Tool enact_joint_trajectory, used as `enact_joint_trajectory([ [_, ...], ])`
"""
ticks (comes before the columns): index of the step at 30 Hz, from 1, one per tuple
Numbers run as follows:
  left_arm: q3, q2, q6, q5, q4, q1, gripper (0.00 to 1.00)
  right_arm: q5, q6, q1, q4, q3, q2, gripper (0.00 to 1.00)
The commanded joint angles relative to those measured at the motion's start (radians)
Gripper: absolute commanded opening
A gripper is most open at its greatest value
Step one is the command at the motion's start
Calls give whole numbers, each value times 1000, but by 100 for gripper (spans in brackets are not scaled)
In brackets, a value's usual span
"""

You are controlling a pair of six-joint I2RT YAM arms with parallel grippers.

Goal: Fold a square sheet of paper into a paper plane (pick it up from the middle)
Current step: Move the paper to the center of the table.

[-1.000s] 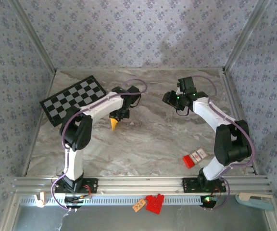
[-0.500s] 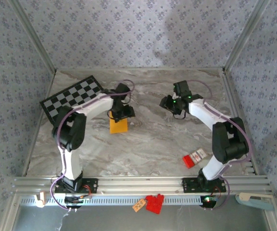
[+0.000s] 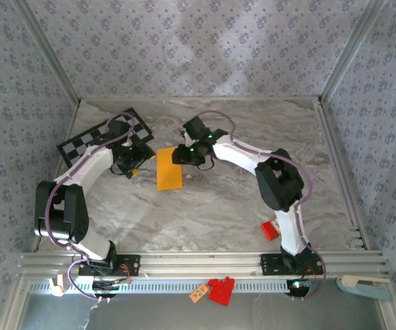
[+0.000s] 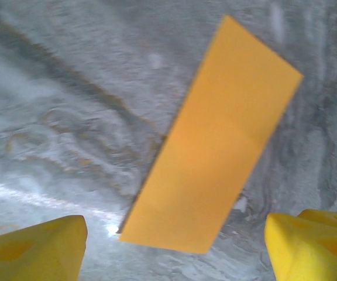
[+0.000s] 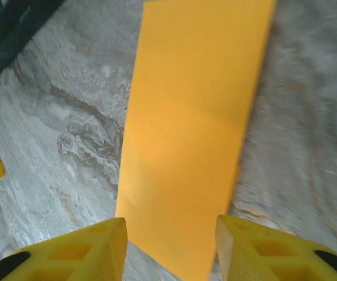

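Observation:
The square sheet of paper [image 3: 168, 168] lies flat on the marble table, orange-yellow and folded into a narrow rectangle. No paper plane shape is in view. My left gripper [image 3: 133, 168] hovers just left of the paper and is open. In the left wrist view its yellow fingertips [image 4: 34, 246] stand wide apart with the paper [image 4: 215, 140] ahead of them, untouched. My right gripper [image 3: 181, 155] sits at the paper's upper right edge. In the right wrist view it [image 5: 168, 252] is open, with the paper's [image 5: 198, 117] near end between the two fingers and nothing pinched.
A black-and-white checkered board [image 3: 95, 141] lies at the back left, partly under the left arm. A small red block [image 3: 271, 230] rests near the right arm's base. Patterned walls enclose the table on three sides.
The left gripper opened, let the paper go and swung left towards the board. The paper now lies flat. The right arm swept left across the table to the paper.

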Motion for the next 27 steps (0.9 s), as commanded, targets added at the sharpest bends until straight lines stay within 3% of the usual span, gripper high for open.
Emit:
enact_joint_trajectory([
  [1, -59, -49, -46, 65, 50, 40, 80, -19, -30, 14, -80, 92, 99, 45],
  [8, -96, -34, -62, 109, 81, 60, 82, -17, -53, 16, -136, 171, 203, 45],
  [15, -125, -9, -53, 195, 130, 50, 80, 20, -71, -21, -136, 5, 142, 44],
  [21, -165, 5, -36, 272, 165, -20, 74, 0, -41, -65, -94, -141, 41, 44],
  [27, -212, 10, -68, 295, 245, -132, 61, -36, 7, -84, -58, -172, 27, 43],
])
